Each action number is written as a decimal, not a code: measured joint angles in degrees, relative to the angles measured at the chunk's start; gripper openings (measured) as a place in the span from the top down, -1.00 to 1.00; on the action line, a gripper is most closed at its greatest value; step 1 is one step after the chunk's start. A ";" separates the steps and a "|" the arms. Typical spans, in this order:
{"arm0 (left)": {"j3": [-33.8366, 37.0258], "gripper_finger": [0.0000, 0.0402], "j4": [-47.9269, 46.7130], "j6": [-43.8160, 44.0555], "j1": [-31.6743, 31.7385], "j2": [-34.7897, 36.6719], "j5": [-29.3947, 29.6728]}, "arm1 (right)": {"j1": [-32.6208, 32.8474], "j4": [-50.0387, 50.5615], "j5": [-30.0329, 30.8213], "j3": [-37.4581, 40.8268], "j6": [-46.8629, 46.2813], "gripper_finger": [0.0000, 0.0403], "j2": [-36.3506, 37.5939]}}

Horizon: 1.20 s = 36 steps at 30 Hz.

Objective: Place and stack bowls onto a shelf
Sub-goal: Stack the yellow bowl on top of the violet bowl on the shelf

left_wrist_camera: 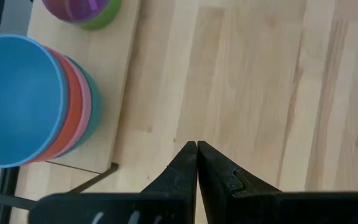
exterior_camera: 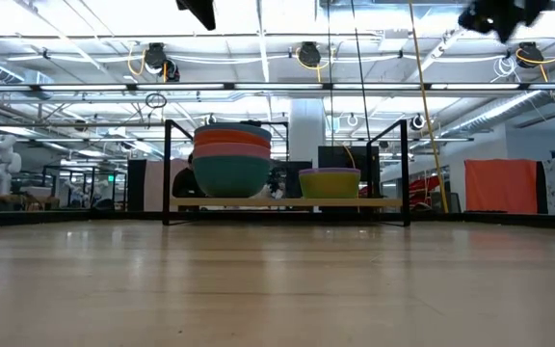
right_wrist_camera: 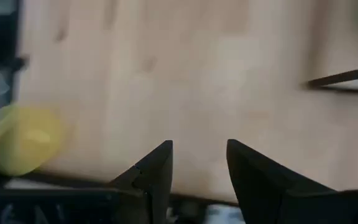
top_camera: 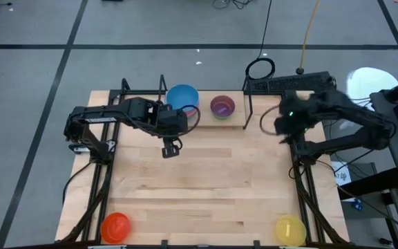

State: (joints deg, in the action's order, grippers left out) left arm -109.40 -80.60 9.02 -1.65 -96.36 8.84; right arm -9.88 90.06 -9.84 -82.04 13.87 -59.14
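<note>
— Behind my worktop [top_camera: 206, 173], what do you see?

— Grey floor with dark lines from above, and from table height a big hall with ceiling lights and an orange panel off to one side. My light-wood board fills the middle.

— Where is the shelf?

— Along the far edge: the shelf [top_camera: 144, 116] is a low pale board with thin black uprights. On it sits a stack of bowls [exterior_camera: 231, 159], a blue bowl [top_camera: 182, 97] on top, then orange, pink and teal beneath it. Just beside the stack a purple bowl [top_camera: 222, 106] rests nested in a green one [left_wrist_camera: 101, 18].

— And your left gripper?

— My left gripper [top_camera: 171, 148] hangs over the bare worktop just in front of the shelf, near the stack but apart from it. Its fingers [left_wrist_camera: 185, 163] are pressed together tip to tip, with nothing between them.

— The right one?

— My right gripper [right_wrist_camera: 199, 155] is up over the right side of the worktop, fingers parted with a clear gap, holding nothing.

— Any bowls off the shelf?

— Two, both at the near edge: a red bowl [top_camera: 115, 226] at the left corner and a yellow bowl [top_camera: 290, 229] at the right corner, well apart from each other.
</note>
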 joint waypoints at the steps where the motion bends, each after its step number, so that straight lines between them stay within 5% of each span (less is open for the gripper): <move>1: 0.02 0.91 -0.34 0.04 -0.13 -0.02 -0.02 | 0.78 0.02 -1.54 2.26 -0.37 0.28 0.17; 18: 0.04 0.90 -0.74 -1.61 -0.31 0.48 -0.02 | 21.41 -9.05 -19.89 29.29 -20.84 0.38 0.15; 36: 0.04 0.90 -0.85 -1.77 -0.39 0.51 0.03 | 45.25 -40.40 -18.41 35.91 -50.91 0.40 -2.68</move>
State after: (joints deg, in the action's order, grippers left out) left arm -109.36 -81.45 7.25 -2.04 -95.85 8.87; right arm 35.37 49.66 -28.25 -46.13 -37.04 -61.82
